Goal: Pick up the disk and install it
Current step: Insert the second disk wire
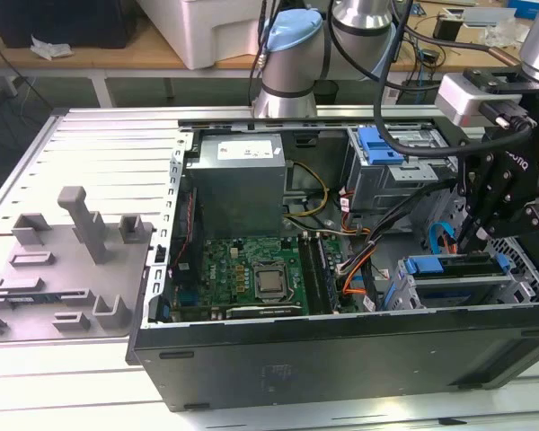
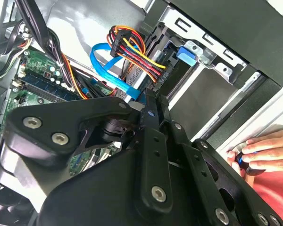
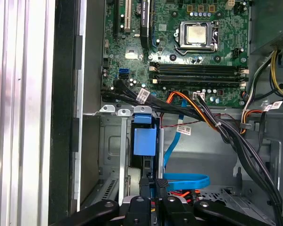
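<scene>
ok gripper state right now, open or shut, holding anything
gripper: shut, fingers together above the disk with its blue bracket in the drive cage; whether it grips anything cannot be told.

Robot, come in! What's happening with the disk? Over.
Pincer shut, over the drive cage. Disk sitting in the cage slot, blue bracket showing. Blue cable close beside pincer.

Exterior view sits high and back, looking down across the whole open computer case [image 1: 341, 359]. First wrist view stares straight down, close, at the motherboard [image 3: 179, 52]. Second wrist view is tighter still, angled past the gripper [image 2: 148, 113]. All three share the drive cage corner.
</scene>
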Robot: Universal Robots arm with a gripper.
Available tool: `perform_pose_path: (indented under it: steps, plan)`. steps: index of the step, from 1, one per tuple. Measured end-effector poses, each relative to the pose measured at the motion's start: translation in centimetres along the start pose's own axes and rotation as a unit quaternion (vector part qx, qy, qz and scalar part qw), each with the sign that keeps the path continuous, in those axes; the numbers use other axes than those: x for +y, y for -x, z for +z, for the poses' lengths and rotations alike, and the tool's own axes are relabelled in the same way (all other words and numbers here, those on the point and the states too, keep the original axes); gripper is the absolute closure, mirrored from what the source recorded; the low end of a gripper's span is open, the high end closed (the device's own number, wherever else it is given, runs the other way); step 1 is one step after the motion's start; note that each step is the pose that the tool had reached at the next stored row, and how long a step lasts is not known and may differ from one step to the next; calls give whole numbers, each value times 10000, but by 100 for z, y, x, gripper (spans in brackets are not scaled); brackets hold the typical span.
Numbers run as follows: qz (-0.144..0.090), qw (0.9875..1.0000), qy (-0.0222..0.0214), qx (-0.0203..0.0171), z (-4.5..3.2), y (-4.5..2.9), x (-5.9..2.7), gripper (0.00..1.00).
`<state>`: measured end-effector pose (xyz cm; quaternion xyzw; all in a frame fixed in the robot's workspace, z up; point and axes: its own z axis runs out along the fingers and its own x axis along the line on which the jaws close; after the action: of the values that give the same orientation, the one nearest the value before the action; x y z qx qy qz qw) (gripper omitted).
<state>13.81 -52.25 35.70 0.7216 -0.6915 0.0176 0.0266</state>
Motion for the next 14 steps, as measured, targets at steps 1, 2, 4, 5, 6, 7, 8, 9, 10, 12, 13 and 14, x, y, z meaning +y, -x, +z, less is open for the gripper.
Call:
perform_pose_path:
  steps: [1,2,4,5,6,7,8,9,10,12,13,14]
  plan:
    - [0,10000,0,-5,0,-6,0,84]
    - [0,10000,0,-8,1,-12,1,84]
    - [1,10000,0,-15,2,-27,1,84]
    - [2,10000,-1,-19,2,-32,1,84]
    - [4,10000,-1,-23,2,-37,2,84]
    - [7,10000,-1,-26,2,-39,2,84]
    - [10,10000,-1,-30,3,-39,2,84]
    - [12,10000,-1,-32,4,-40,2,84]
    - [12,10000,-1,-33,5,-40,2,84]
    - [12,10000,0,-33,5,-40,2,84]
    - [13,10000,-1,-33,6,-40,2,84]
    - [12,10000,-1,-35,10,-40,2,84]
